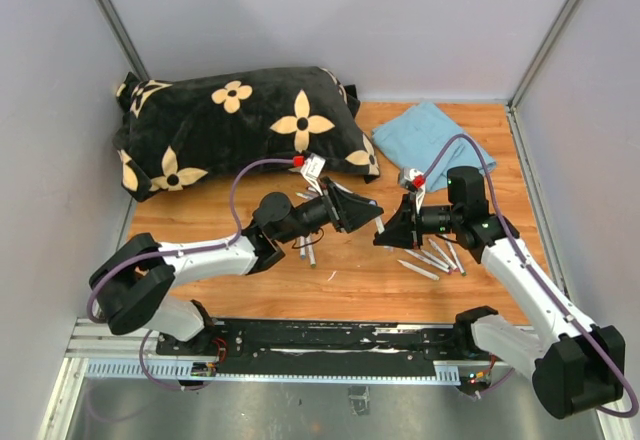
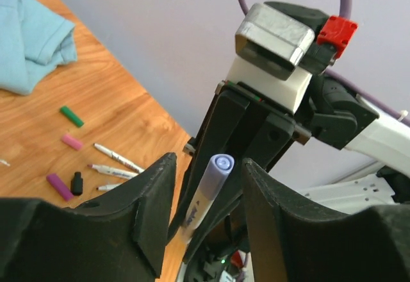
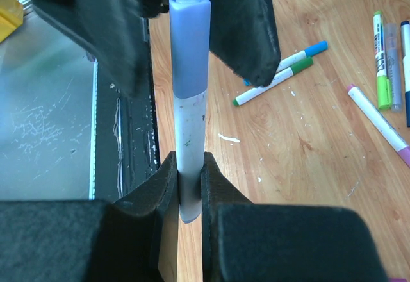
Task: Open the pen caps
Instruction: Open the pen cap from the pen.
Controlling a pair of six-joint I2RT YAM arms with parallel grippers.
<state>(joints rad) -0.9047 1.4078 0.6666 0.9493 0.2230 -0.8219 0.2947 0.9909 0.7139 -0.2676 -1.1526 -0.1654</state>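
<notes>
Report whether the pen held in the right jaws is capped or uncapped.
Capped: the lavender cap sits fully on the white barrel, with no tip showing.

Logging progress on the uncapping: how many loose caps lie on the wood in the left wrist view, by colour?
green cap: 1
pink cap: 1
purple cap: 1
black cap: 1
Total: 4

Print on the pen point(image 2: 206, 189) is unreadable.
</notes>
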